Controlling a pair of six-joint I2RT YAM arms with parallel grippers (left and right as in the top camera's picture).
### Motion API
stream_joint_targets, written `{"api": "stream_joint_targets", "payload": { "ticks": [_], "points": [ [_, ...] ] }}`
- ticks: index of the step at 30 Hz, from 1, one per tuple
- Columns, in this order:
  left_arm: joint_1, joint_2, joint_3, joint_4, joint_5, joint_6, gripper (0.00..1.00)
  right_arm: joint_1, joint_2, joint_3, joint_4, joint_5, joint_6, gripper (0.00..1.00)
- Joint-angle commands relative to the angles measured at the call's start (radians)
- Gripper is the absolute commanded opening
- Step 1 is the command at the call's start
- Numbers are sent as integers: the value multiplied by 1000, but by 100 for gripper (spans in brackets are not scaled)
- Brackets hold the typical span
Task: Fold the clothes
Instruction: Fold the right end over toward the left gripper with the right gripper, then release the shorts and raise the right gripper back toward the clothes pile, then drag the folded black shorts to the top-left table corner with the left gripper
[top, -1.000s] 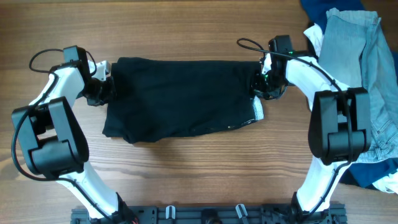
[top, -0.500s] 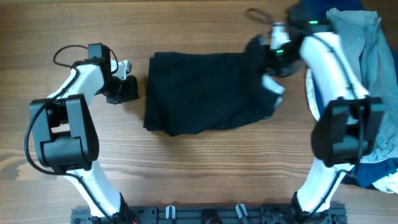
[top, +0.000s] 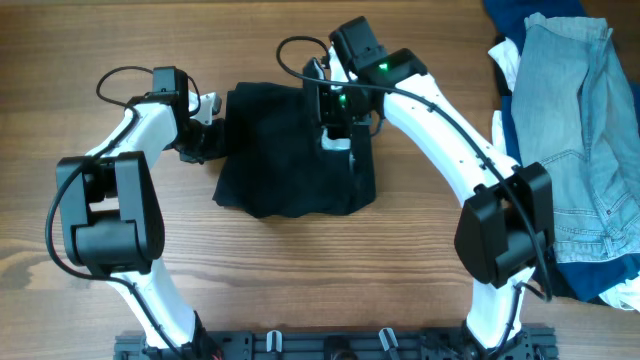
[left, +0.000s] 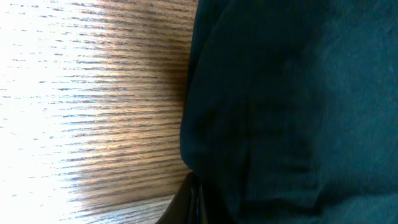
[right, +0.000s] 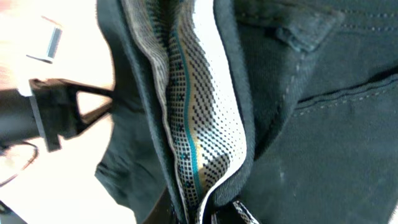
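Here the black shorts (top: 280, 170) sit pinched in the closed right jaws; left jaws' grip unclear.

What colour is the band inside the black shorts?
The band is pale with tiny black dots and a teal line; clearest from the right wrist.
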Motion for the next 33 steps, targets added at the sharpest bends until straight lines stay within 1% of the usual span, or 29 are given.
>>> {"api": "stream_joint_targets", "payload": {
  "ticks": [1, 6, 7, 8, 9, 10, 12, 13, 15, 16, 17, 18, 19, 20, 21, 22, 23, 24, 25, 27, 28, 29, 32, 33],
  "points": [
    [-8, 26, -12, 6, -3, -7, 4, 52, -11, 37, 72, 26, 82, 4],
    [-8, 26, -12, 6, -3, -7, 4, 130, 25, 35, 163, 62, 127, 4],
    [-8, 26, -12, 6, -3, -7, 4, 143, 36, 35, 180, 63, 132, 7],
    [-8, 26, -12, 6, -3, -7, 4, 158, 50, 35, 203, 63, 132, 21],
    [-8, 26, -12, 6, -3, -7, 4, 166, 53, 35, 215, 63, 132, 41],
    [-8, 26, -12, 6, -3, -6, 4, 177, 55, 35, 236, 62, 132, 72],
    [-6, 26, -12, 6, -18, -7, 4, 192, 55, 35, 262, 62, 122, 83],
    [-2, 26, -12, 0, -22, -6, 4, 189, 54, 35, 260, 62, 113, 86],
    [20, 26, -12, -35, -44, -6, 4, 153, 26, 41, 241, 35, 67, 91],
    [33, 24, -12, -51, -54, -6, 6, 130, 3, 43, 233, 33, 64, 93],
    [61, 18, -10, -79, -55, -6, 24, 97, -30, 43, 227, 21, 39, 95],
    [87, 10, 2, -115, -55, -6, 36, 50, -77, 43, 209, 21, 12, 97],
    [113, 0, 26, -162, -55, -6, 46, 11, -110, 43, 193, 21, -11, 98],
    [130, -9, 45, -196, -53, -3, 50, -32, -140, 43, 173, 21, -29, 99],
    [149, -31, 86, -266, 14, 63, 56, -95, -167, 43, 146, 23, -50, 99],
    [150, -45, 106, -297, 71, 112, 66, -135, -177, 43, 127, 24, -64, 99],
    [141, -57, 118, -311, 102, 135, 78, -186, -178, 43, 101, 24, -69, 99],
    [126, -63, 117, -310, 102, 136, 91, -233, -177, 40, 72, 24, -72, 100],
    [100, -62, 117, -310, 98, 138, 96, -275, -177, 35, 48, 24, -89, 99],
    [44, -60, 117, -297, 94, 137, 97, -334, -177, 34, 13, 29, -114, 100],
    [23, -60, 117, -287, 90, 137, 100, -350, -177, 34, 6, 41, -116, 99],
    [-2, -58, 117, -275, 78, 136, 100, -364, -177, 34, -3, 50, -120, 99],
    [-59, -52, 92, -257, -43, 102, 100, -373, -177, 34, -17, 51, -122, 100],
    [-69, -52, 72, -240, -56, 98, 100, -373, -177, 34, -16, 51, -138, 100]
  ]
}}
